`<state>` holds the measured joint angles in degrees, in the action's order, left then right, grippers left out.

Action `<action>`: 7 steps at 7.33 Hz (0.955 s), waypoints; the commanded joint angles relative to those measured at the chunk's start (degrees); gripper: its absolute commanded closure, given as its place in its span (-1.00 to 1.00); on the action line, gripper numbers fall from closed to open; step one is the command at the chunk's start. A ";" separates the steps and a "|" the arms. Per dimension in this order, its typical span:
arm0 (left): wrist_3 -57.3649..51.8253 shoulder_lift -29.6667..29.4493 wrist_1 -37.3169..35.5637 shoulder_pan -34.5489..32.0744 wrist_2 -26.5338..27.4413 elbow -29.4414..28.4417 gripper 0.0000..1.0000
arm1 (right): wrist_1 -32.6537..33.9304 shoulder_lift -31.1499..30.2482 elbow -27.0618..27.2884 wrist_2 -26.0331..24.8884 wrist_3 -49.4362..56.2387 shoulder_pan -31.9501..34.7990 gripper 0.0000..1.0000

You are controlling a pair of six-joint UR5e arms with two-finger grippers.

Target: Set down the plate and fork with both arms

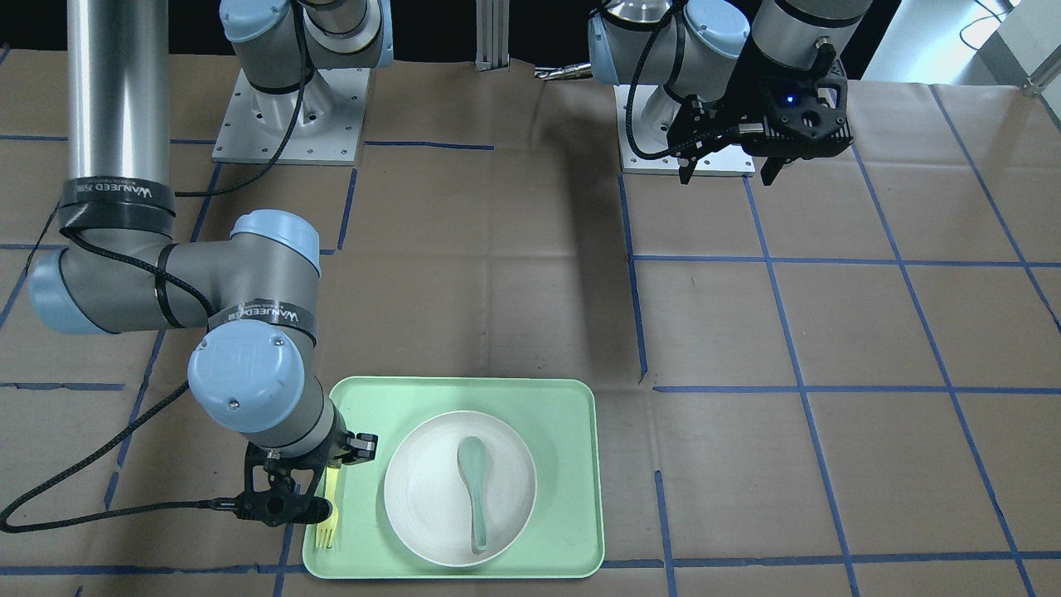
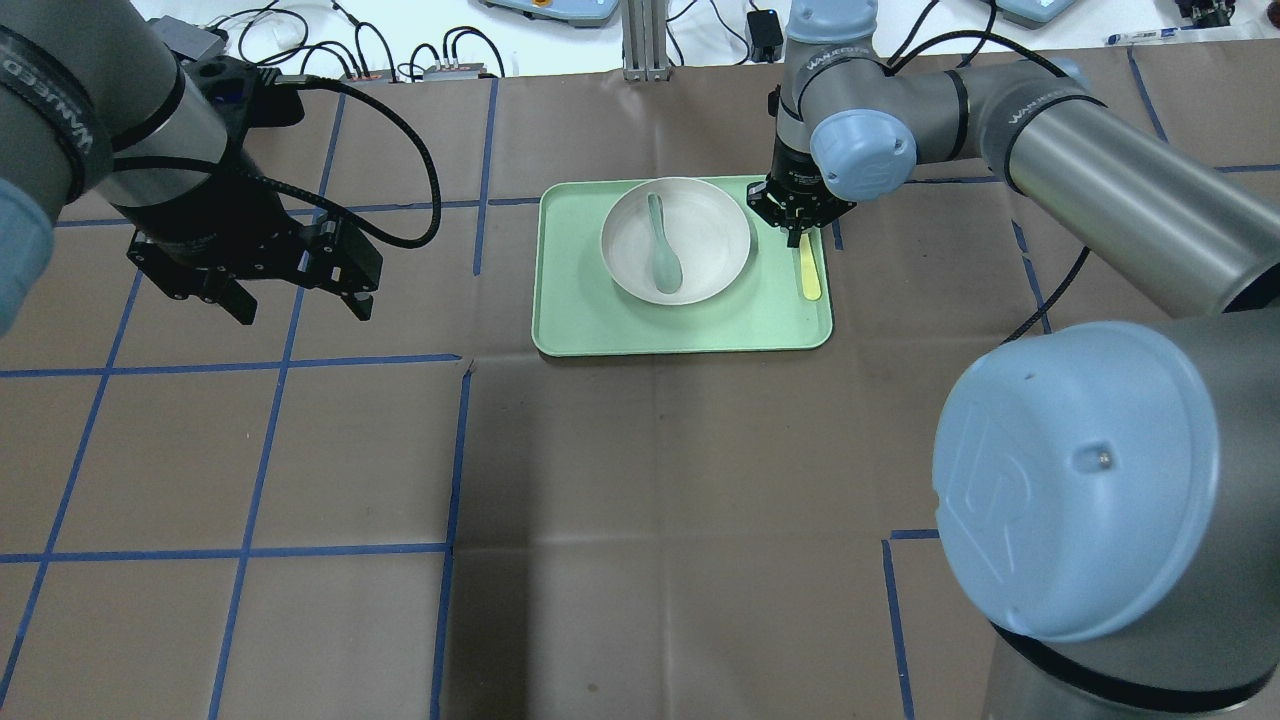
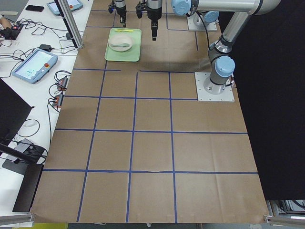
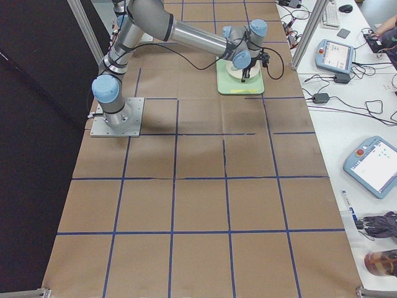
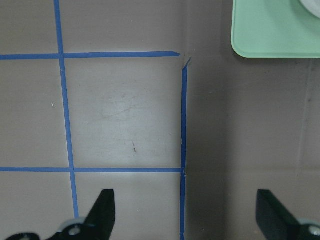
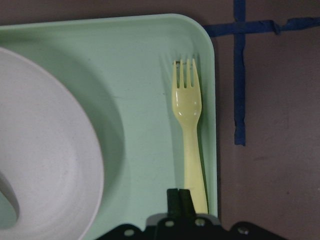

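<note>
The off-white plate (image 1: pixel 431 497) sits in the mint-green tray (image 1: pixel 564 414), with a grey-green spoon (image 1: pixel 474 489) lying in it. The pale-yellow fork (image 1: pixel 327 526) lies flat in the tray along its rim, beside the plate. In the right wrist view the fork (image 6: pixel 187 105) points away, and my right gripper (image 6: pixel 179 200) has its fingers pressed together at the handle's end. They do not pinch the handle. My left gripper (image 2: pixel 303 312) is open and empty, hovering over bare table far from the tray (image 2: pixel 600 320).
The table is covered in brown paper with a grid of blue tape lines (image 1: pixel 796 390). The two arm bases (image 1: pixel 290 124) stand at the robot's edge. A tray corner (image 5: pixel 270 35) shows in the left wrist view.
</note>
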<state>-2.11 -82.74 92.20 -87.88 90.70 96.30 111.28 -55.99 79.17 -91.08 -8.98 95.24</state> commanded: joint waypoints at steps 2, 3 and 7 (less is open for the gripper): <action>0.00 0.03 0.00 0.07 0.00 0.03 -0.99 | -13.50 -10.24 0.02 -0.06 3.34 -0.84 -1.00; 0.00 0.03 0.00 0.08 0.00 0.03 -0.99 | -17.90 -13.93 0.11 -0.06 6.05 -2.15 -1.00; 0.00 0.12 0.00 -0.01 0.00 0.12 -0.99 | -33.55 -26.08 1.34 0.02 10.02 -5.75 -1.00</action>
<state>-2.11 -82.63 92.20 -87.88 90.70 96.41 82.70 -78.59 79.73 -91.20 -0.35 90.45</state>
